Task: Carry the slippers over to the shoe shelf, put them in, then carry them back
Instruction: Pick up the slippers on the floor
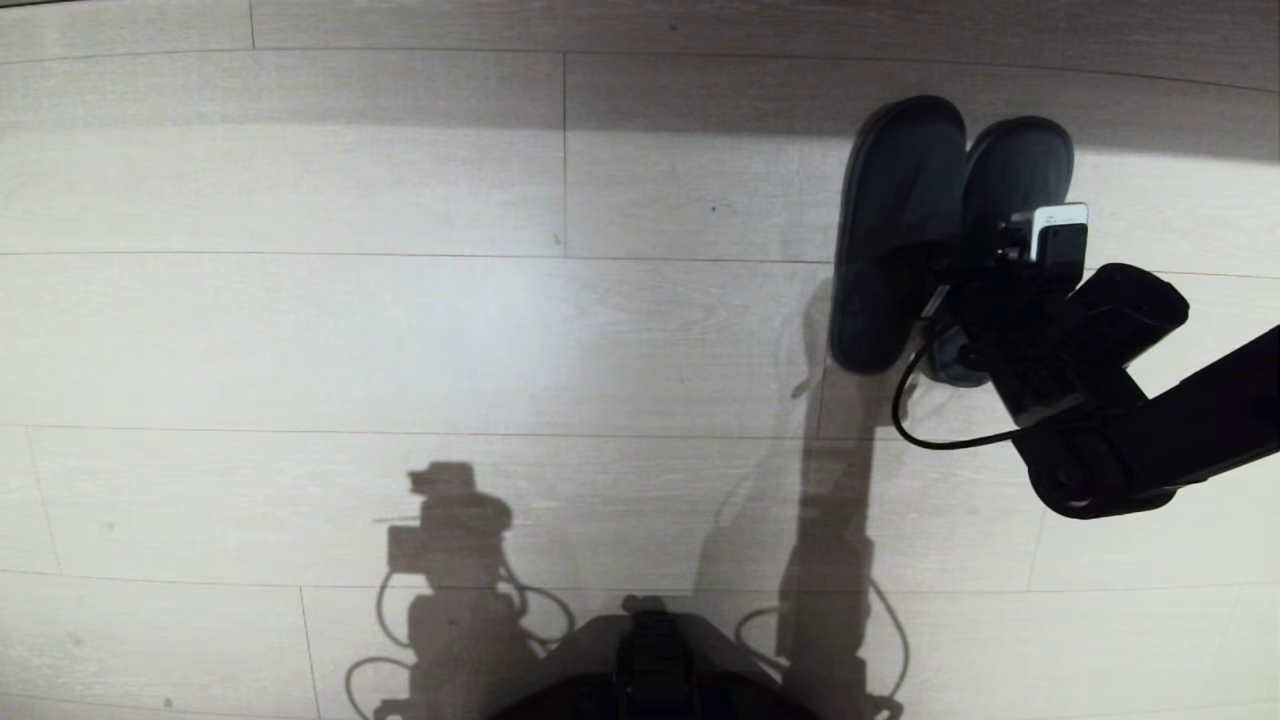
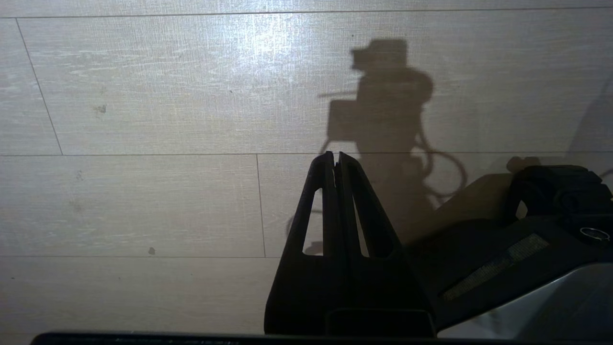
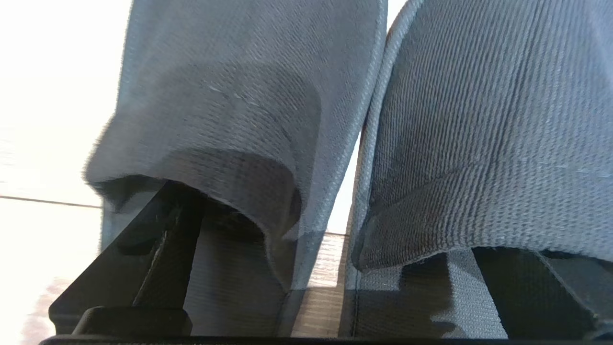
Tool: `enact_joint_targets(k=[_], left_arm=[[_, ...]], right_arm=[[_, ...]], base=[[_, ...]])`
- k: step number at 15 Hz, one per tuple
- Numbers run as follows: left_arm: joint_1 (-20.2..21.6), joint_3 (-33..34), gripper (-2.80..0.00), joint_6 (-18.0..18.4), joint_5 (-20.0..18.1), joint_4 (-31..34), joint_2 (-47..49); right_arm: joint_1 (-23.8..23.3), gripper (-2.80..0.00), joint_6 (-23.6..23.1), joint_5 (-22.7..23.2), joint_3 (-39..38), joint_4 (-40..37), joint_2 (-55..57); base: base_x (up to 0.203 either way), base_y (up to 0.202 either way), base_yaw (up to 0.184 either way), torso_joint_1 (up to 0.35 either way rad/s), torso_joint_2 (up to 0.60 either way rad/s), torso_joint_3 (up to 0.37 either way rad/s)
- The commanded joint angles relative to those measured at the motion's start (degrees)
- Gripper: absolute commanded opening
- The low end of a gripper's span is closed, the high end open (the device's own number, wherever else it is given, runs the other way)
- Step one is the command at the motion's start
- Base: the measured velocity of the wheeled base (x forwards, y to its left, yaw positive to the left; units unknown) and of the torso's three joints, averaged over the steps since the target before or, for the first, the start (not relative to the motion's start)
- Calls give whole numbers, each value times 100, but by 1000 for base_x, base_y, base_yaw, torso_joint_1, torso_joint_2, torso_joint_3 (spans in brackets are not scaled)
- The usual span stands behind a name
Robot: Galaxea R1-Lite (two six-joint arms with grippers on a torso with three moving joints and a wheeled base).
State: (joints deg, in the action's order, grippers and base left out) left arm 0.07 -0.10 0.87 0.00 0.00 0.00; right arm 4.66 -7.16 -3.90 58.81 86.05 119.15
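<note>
I have the pair of flat dark grey-black slide slippers point(image 1: 950, 210) lying side by side on the pale wood-grain plank floor point(image 1: 400, 330), their inner edges almost touching, far over on my right; the shoe shelf is in none of my views. My right gripper point(image 3: 316, 278) is down at their heel ends with its jaws spread wide, one black finger point(image 3: 158, 244) pushed in under the wide strap of one slipper and the other finger under the strap of its neighbour, so the two inner strap walls sit between the jaws; nothing is pinched yet. From the wrist view the straps read as a ribbed woven fabric that sags and folds at the lip, so I judge them soft, light and easily crushed rather than fragile, with a stiffer flat sole underneath. I would take hold right there, squeezing both inner strap edges together, since one pinch then carries the pair; the cloth should give decent friction, but the soles will likely dangle and swing, and one slipper could slide out if the bite catches only one strap. My left gripper point(image 2: 335, 163) hangs idle over bare floor beside the robot's base, its fingers pressed together. The floor is smooth, level laminate with thin seams, lit strongly enough that the arms throw hard shadows, and a darker band of shade runs across its far side.
</note>
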Motion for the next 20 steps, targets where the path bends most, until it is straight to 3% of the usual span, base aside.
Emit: enact_joint_targets(k=[1, 5, 6, 14, 20], left_arm=[[1, 4, -280, -7, 0, 0, 0], [1, 10, -280, -8, -9, 0, 0], [1, 5, -280, -8, -9, 0, 0], [1, 10, -280, -8, -9, 0, 0], [1, 2, -280, -17, 0, 9, 0]], right_arm=[[0, 0, -5, -5, 74, 52, 140], [-9, 0, -4, -22, 425, 57, 329], [-9, -280, 3, -17, 535, 60, 370], [-9, -280, 5, 194, 743, -17, 313], [17, -280, 454, 388, -78, -805, -1255]], base=[[0, 0, 0, 0, 0, 0], [0, 0, 0, 0, 0, 0], [0, 0, 0, 0, 0, 0], [0, 0, 0, 0, 0, 0], [0, 0, 0, 0, 0, 0]])
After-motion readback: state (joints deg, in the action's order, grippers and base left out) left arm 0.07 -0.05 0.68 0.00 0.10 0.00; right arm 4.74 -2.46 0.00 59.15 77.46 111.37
